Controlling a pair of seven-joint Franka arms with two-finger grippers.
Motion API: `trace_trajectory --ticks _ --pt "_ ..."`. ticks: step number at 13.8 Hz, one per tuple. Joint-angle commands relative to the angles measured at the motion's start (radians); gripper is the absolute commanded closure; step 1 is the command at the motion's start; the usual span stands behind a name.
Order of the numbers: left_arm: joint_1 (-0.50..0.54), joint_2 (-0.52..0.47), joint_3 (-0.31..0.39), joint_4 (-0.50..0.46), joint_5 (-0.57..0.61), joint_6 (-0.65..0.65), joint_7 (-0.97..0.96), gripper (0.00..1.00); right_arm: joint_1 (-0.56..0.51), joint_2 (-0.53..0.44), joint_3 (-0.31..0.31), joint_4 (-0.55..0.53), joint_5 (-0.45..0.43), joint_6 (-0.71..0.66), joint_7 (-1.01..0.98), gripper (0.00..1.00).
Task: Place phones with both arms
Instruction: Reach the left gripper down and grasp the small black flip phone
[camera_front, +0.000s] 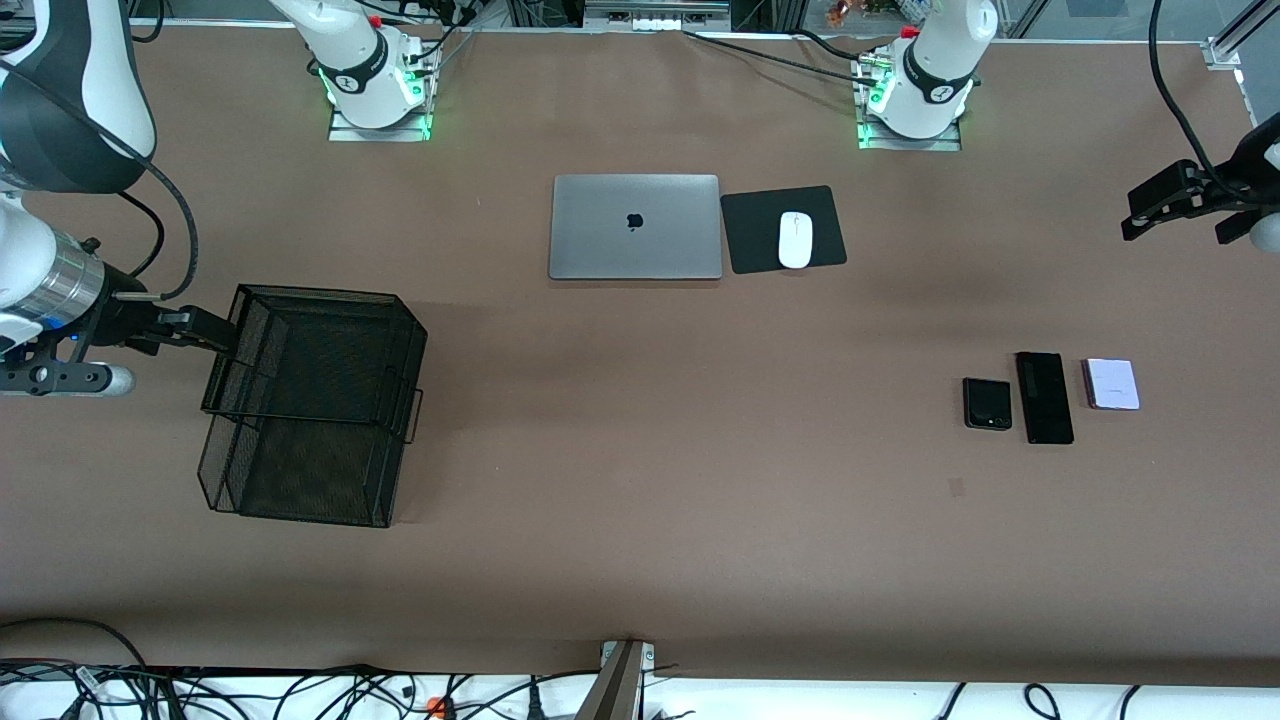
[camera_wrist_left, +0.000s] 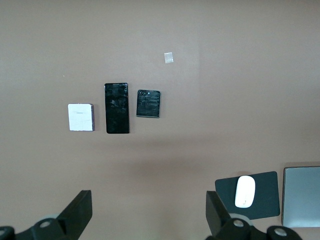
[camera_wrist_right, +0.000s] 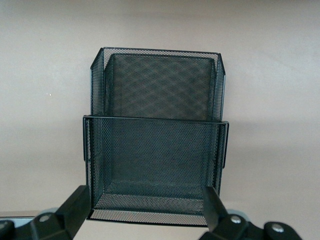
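Observation:
Three phones lie in a row on the brown table toward the left arm's end: a small squarish black one (camera_front: 987, 404), a long black slab (camera_front: 1044, 397) and a pale lilac-white one (camera_front: 1111, 384). The left wrist view shows them too: small black (camera_wrist_left: 148, 103), long slab (camera_wrist_left: 117, 108), pale one (camera_wrist_left: 81, 117). My left gripper (camera_front: 1135, 215) hangs open and empty over the table's end, apart from the phones; its fingers (camera_wrist_left: 80, 212) stand wide. My right gripper (camera_front: 215, 335) is open and empty beside the black mesh basket (camera_front: 300, 480), facing its open side (camera_wrist_right: 155, 150).
A closed grey laptop (camera_front: 635, 227) lies mid-table near the arm bases, and beside it a white mouse (camera_front: 795, 240) rests on a black pad (camera_front: 755, 235). A small pale patch (camera_wrist_left: 169, 58) marks the table near the phones. Cables run along the table's front edge.

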Motion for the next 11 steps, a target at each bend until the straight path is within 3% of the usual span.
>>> trace_trajectory --ticks 1,11 --pt "-0.007 -0.010 0.007 -0.003 -0.026 0.006 0.015 0.00 0.001 -0.005 -0.001 0.003 0.005 -0.002 -0.002 0.00" --pt "-0.019 0.045 0.006 -0.021 -0.029 0.011 -0.089 0.00 -0.001 -0.006 -0.001 0.002 0.002 -0.005 0.005 0.00"
